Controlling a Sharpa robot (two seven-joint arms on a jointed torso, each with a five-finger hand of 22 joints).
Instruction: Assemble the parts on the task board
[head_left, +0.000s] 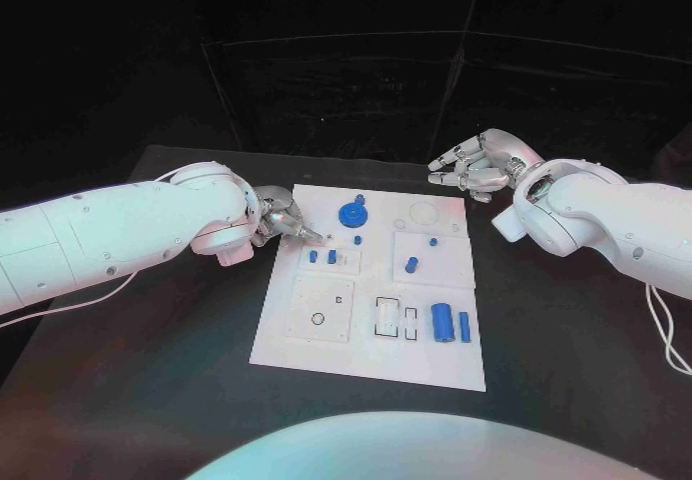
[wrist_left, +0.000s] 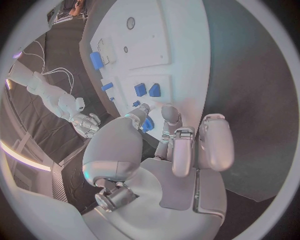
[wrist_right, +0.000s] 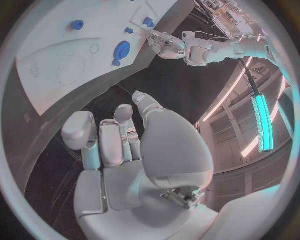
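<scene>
The left hand (head_left: 284, 222) has its fingers (wrist_left: 143, 116) partly open above a small blue part (wrist_left: 147, 124) at the board's (head_left: 296, 340) far left edge, probably to pick it up. The right hand (head_left: 479, 165) waits beyond the far corner, fingers loosely curled, holding nothing. Other parts (head_left: 441, 322) lie across the board on the black desk (head_left: 562, 330); the room is dark.

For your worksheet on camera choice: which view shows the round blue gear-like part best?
The head view: the round blue gear-like part lies unobstructed on the white task board. The right wrist view shows it distorted; the left wrist view doesn't clearly show it.
</scene>
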